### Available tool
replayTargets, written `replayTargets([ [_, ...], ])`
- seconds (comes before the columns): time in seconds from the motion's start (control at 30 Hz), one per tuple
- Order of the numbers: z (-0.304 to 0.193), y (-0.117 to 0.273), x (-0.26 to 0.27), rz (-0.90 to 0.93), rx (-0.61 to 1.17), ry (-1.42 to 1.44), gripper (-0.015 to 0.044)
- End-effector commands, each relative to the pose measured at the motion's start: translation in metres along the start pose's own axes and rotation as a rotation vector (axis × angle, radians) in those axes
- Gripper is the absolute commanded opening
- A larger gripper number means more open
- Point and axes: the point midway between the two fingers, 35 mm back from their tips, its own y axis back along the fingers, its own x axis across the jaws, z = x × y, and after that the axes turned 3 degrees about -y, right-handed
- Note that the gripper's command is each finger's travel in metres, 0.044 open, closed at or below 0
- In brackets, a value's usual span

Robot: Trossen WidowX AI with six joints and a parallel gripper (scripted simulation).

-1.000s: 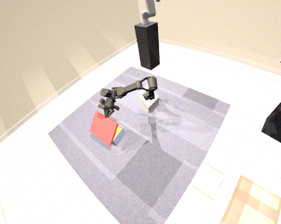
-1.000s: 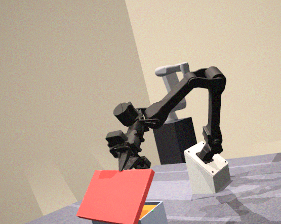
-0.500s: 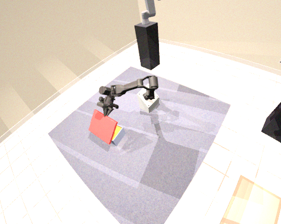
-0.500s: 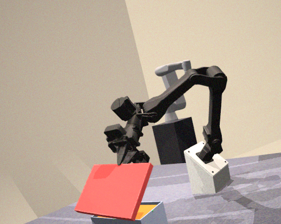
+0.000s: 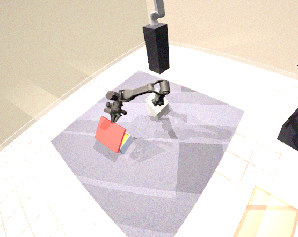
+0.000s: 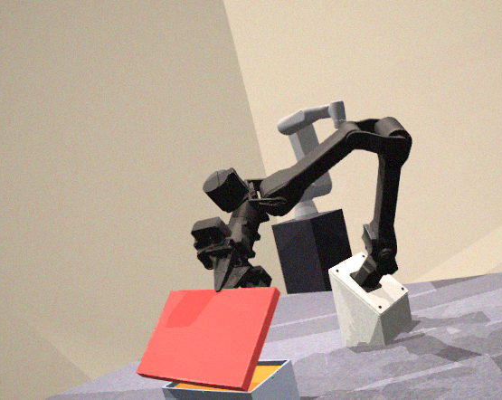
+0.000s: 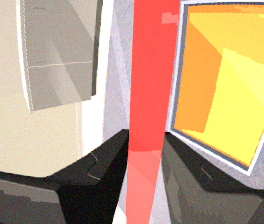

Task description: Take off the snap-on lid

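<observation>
The red lid [image 5: 110,135] [image 6: 211,337] is off the box rim and steeply tilted, its broad face toward the top and exterior views. In the wrist view the lid [image 7: 153,75] shows as a narrow red band running between the fingers. My gripper [image 5: 114,121] [image 6: 219,290] [image 7: 145,137] is shut on the lid's upper edge. The grey-blue storage box [image 5: 127,144] [image 6: 276,386] [image 7: 214,154] stands open behind the lid, with a yellow-orange inside. The lid hides much of the box in the top and exterior views. Whether the lid's lower edge touches the box cannot be told.
The arm's pale base block [image 5: 157,111] [image 6: 362,312] stands behind and to the right of the box on the grey-purple surface [image 5: 152,171] [image 6: 437,362]. A black pedestal [image 5: 158,49] [image 6: 315,253] with a grey arm stands farther back. Another dark block [image 5: 294,131] is at the right.
</observation>
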Motion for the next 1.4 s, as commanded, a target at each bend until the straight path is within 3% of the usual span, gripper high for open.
replayTargets([
  [0.0, -0.009, 0.002, -0.001, 0.005, -0.004, -0.001, 0.0],
  [1.37, -0.09, 0.007, -0.01, 0.004, -0.003, -0.005, 0.0],
])
